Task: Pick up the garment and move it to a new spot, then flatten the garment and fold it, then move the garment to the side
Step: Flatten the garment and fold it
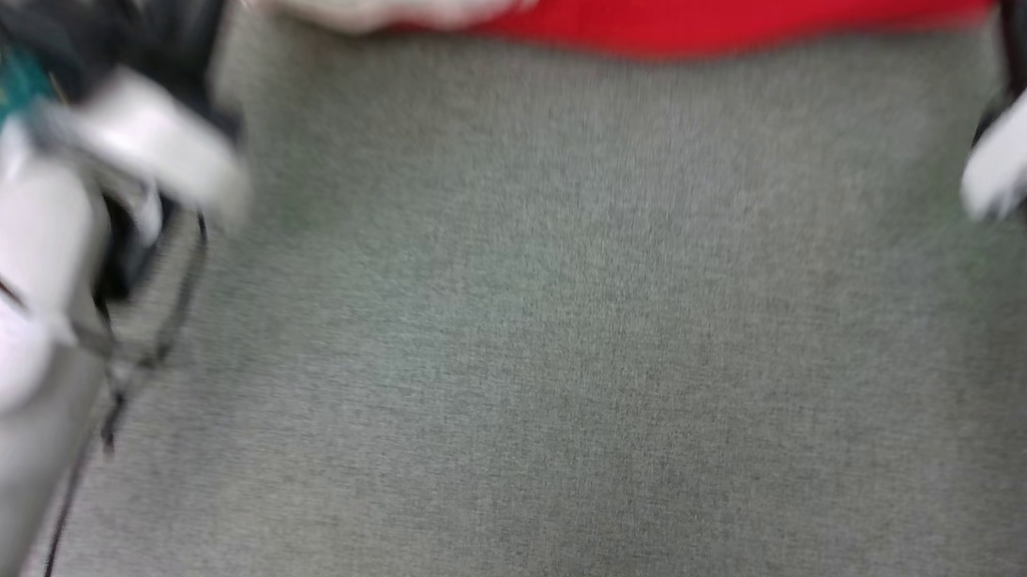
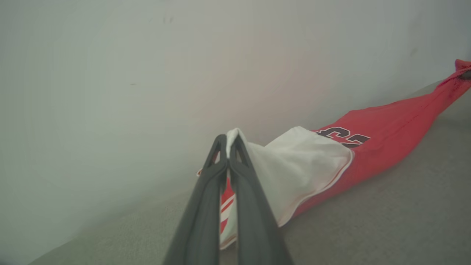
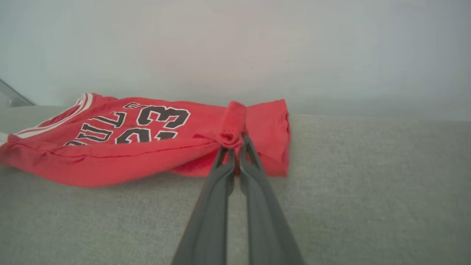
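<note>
Red jersey shirt with white sleeves [image 3: 110, 154], stretched lengthwise between both pincers across the grey fabric tabletop [image 1: 561, 378]. The left pincer [image 2: 229, 141] is clamped on a sleeve [image 2: 301, 162], the right pincer [image 3: 235, 145] on the hem [image 3: 268, 121].

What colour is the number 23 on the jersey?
The 23 is black, outlined white; right wrist view shows it best.

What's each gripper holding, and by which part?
Both hold the red jersey. The left gripper is shut on the tip of its white sleeve; the right gripper is shut on a bunch of red cloth near the hem end.
</note>
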Robot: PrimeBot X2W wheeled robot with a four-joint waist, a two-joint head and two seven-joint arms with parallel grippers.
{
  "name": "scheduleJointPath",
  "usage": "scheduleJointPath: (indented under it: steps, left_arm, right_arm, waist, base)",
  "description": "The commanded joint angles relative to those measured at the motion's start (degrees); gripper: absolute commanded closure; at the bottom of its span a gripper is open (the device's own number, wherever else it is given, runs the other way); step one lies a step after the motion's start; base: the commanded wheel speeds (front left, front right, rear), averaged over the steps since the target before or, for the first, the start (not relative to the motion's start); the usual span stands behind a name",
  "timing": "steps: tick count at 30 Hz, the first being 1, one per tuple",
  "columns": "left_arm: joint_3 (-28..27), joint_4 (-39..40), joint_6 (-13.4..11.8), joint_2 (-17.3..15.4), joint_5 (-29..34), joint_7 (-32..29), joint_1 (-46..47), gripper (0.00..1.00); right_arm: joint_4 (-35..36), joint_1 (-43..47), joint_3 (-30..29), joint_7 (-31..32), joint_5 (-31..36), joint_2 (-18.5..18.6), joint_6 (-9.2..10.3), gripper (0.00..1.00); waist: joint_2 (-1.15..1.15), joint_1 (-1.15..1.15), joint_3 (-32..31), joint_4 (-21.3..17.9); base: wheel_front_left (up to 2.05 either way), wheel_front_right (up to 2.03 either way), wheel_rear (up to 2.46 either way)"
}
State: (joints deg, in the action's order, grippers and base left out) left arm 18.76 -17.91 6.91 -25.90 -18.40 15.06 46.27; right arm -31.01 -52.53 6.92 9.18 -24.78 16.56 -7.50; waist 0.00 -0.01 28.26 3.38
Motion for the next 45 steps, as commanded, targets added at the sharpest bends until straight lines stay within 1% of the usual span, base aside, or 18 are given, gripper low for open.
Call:
scheduleJointPath:
  steps: [1,5,10,14,15,17,23,29,30,34,37,41,45]
  left_arm:
    - [0.7,0.6,0.2,-0.3,-0.2,0.1,-4.7,1.0]
    - [2.5,1.3,0.3,-1.7,-1.3,0.0,-14.8,1.0]
    - [3.9,3.9,0.0,-3.7,-3.2,-1.9,-25.8,1.0]
    - [4.2,7.3,-1.0,-5.1,-4.2,-3.2,-32.6,1.0]
    - [4.2,7.3,-1.0,-5.1,-4.2,-3.2,-32.6,1.0]
    - [4.3,9.4,-1.4,-6.0,-4.8,-4.3,-35.6,1.0]
    - [4.9,16.3,-2.0,-9.2,-7.4,-8.9,-45.1,1.0]
    - [5.6,23.0,-2.3,-12.4,-11.1,-13.7,-54.1,1.0]
    - [5.9,25.7,-2.0,-14.2,-13.0,-15.9,-57.8,1.0]
    - [6.3,28.5,-2.1,-15.8,-14.7,-18.0,-61.2,1.0]
    - [6.1,29.9,-2.5,-16.3,-15.0,-18.3,-62.0,1.0]
    - [4.9,31.3,-3.1,-16.6,-14.3,-16.9,-60.3,1.0]
    - [2.9,32.2,-3.4,-16.7,-13.3,-14.4,-57.2,1.0]
  right_arm:
    - [0.9,4.2,1.2,0.3,-1.5,1.2,0.02,1.0]
    - [2.4,12.7,2.9,1.2,-5.7,3.4,0.02,1.0]
    - [4.7,21.3,4.7,2.7,-9.8,5.8,0.03,1.0]
    - [6.7,27.4,5.8,4.1,-12.1,7.3,0.02,1.0]
    - [6.7,27.4,5.8,4.1,-12.1,7.3,0.02,1.0]
    - [8.1,30.5,6.1,5.0,-13.4,8.4,0.03,1.0]
    - [11.8,39.1,5.3,7.5,-16.6,10.5,0.03,1.0]
    - [15.6,46.6,3.6,11.2,-19.3,12.0,0.03,1.0]
    - [17.9,50.3,3.0,13.6,-20.8,12.9,0.03,1.0]
    - [21.3,55.0,2.4,17.3,-22.2,13.8,0.03,1.0]
    - [23.7,57.0,1.5,18.8,-23.0,13.9,0.02,1.0]
    - [26.1,57.5,0.0,19.9,-23.7,13.4,0.02,1.0]
    - [28.3,56.0,-1.6,20.8,-24.4,12.9,0.02,1.0]
  waist:
    - [0.0,0.01,-4.8,1.0]
    - [0.0,0.01,-9.3,1.2]
    - [0.0,0.01,-13.9,1.2]
    - [0.0,0.01,-16.8,1.2]
    - [0.0,0.01,-16.8,1.2]
    - [0.0,0.01,-18.2,1.2]
    - [0.0,0.01,-22.1,1.0]
    - [0.0,0.01,-24.4,0.7]
    - [0.0,0.01,-25.2,0.7]
    - [0.0,0.01,-25.8,0.5]
    - [0.0,0.01,-25.9,0.3]
    - [0.0,0.01,-25.3,-0.1]
    - [0.0,0.01,-24.0,-0.5]
  base:
    - [0.0,0.0,0.0]
    - [0.0,0.0,0.0]
    - [0.0,0.0,0.0]
    - [0.0,0.0,0.0]
    - [0.0,0.0,0.0]
    - [0.0,0.0,0.0]
    - [0.0,0.0,0.0]
    - [0.0,0.0,0.0]
    - [0.0,0.0,0.0]
    - [0.0,0.0,0.0]
    - [0.0,0.0,0.0]
    - [0.0,0.0,0.0]
    - [0.0,0.0,0.0]
